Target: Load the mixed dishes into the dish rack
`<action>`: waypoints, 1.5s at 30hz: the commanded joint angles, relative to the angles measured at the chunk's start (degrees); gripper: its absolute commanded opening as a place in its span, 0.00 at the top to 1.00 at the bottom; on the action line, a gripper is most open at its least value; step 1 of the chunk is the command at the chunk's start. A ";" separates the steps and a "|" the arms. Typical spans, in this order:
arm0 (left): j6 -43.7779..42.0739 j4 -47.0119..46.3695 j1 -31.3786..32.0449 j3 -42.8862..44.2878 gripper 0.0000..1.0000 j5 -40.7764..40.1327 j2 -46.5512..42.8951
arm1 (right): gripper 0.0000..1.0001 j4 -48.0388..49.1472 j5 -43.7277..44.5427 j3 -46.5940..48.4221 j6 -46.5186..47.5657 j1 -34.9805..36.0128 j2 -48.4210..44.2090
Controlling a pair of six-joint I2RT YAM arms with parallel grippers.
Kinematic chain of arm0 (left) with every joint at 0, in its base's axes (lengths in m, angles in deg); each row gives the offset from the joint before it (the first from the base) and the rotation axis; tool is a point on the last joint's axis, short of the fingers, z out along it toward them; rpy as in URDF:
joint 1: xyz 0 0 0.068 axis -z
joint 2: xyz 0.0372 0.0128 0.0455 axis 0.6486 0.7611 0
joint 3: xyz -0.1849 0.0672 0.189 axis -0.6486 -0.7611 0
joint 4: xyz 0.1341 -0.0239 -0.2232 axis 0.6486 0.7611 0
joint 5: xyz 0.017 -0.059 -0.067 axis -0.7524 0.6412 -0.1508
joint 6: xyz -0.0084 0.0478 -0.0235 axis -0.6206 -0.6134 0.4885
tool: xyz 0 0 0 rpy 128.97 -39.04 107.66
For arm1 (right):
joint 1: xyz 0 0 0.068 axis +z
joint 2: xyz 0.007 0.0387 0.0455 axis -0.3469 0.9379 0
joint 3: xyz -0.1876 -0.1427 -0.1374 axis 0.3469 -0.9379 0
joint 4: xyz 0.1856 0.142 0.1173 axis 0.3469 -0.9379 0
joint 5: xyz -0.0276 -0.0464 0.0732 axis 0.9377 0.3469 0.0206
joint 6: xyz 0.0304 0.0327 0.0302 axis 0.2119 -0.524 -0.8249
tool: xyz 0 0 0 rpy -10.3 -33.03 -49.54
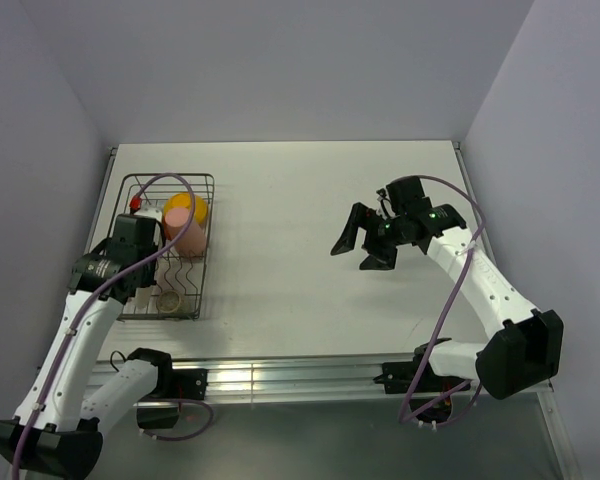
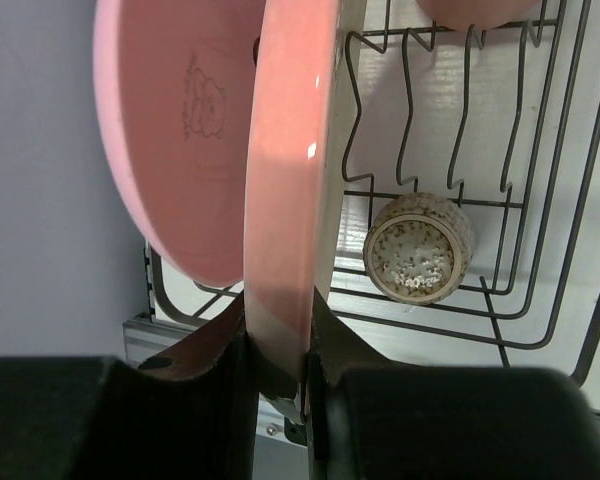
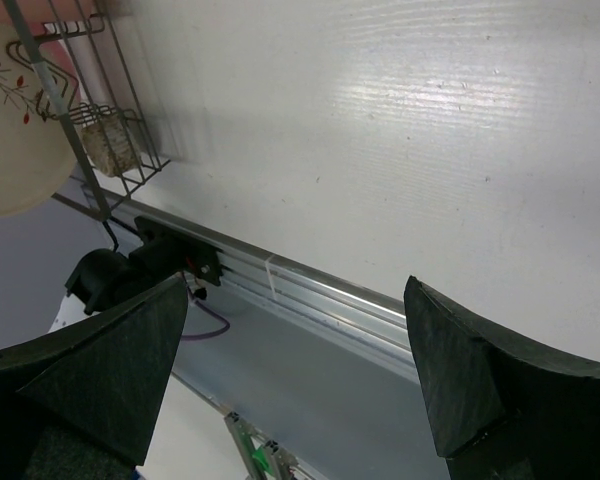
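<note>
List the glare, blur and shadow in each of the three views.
Top external: even, soft light, bright glare on the metal rail. Left wrist: the pink-and-cream plate sits close to the lens, a small highlight on its rim; the speckled cup is sharp. Right wrist: sheen on the table; dark fingers show little detail.

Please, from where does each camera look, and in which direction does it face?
Top external: above and behind the bases, facing down onto the table; left arm and right arm show, right gripper open.
Left wrist: over the dish rack, looking along the pink-and-cream plate clamped in the left gripper; its fingers show.
Right wrist: faces down toward the metal rail at the table's near edge; its open fingers show.
Shared: both wrist views show the small speckled beige cup.
</note>
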 commanded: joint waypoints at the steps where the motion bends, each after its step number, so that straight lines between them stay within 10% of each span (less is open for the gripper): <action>1: -4.32 -5.21 -1.39 0.04 1.00 1.24 -0.19 | 0.04 0.85 -0.47 -0.40 0.79 -0.64 -1.63; 19: -4.50 -9.52 -1.92 -3.57 0.99 2.03 1.40 | 0.04 0.59 -0.73 -0.49 0.96 -0.99 -2.51; 23: -4.15 -9.87 -2.01 -3.57 0.74 1.86 1.48 | 0.04 0.50 -0.82 -0.32 1.05 -0.99 -2.60; 31: -3.97 -10.58 -2.10 -4.36 0.61 1.42 1.48 | 0.05 0.23 -0.73 0.12 1.31 -0.99 -2.60; 45: -3.36 -7.51 -2.18 2.39 0.04 -0.61 1.40 | 0.05 0.23 -0.73 0.30 1.31 -0.99 -2.86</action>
